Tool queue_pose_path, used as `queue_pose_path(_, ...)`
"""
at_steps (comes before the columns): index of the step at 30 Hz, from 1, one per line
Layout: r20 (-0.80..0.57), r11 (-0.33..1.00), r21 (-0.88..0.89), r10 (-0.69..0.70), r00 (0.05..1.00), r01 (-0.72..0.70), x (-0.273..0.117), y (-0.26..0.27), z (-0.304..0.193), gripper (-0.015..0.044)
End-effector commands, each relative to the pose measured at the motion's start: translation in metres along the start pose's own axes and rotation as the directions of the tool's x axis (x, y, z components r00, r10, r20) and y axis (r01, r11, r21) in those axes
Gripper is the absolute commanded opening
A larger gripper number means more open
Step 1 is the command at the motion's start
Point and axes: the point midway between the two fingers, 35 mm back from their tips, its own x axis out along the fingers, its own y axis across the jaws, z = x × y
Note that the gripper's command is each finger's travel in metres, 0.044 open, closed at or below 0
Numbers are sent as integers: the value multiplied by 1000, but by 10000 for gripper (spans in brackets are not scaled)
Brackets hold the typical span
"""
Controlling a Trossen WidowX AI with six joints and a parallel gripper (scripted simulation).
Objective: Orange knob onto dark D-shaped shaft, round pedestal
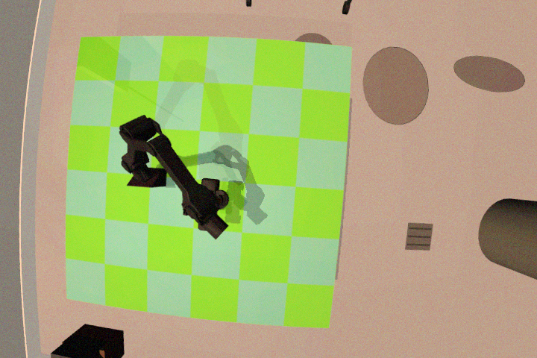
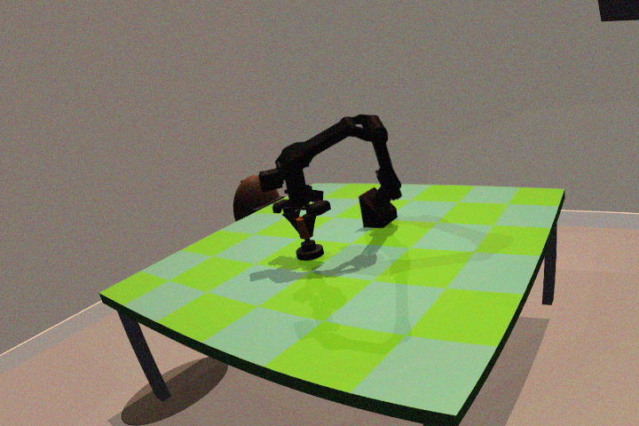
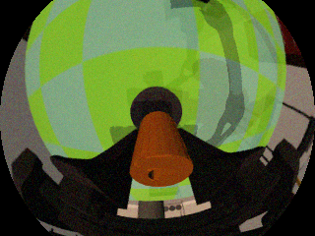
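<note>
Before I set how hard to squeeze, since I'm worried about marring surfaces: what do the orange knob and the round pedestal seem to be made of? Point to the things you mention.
Orange knob point(image 2: 303, 230) point(image 3: 161, 147): probably matte plastic, going by its even colour and lack of sharp glints; painted wood is possible.

Round pedestal point(image 2: 310, 252) point(image 3: 156, 93): dark and dull, with no bright reflections; plastic or coated metal, I can't tell which.

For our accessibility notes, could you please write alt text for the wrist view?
A tapered orange knob is held between the dark fingers of the gripper, in front of a round dark pedestal on a table checkered in bright green and pale blue-green.
</note>
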Motion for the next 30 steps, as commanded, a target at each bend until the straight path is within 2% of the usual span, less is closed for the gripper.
queue_pose_path(1, 0, 1000, 6, 3, 1000, -3, 0, 1, 1, 0)
queue_pose_path(30, 0, 998, 58, 3, 1000, -3, 0, 1, 1, 0)
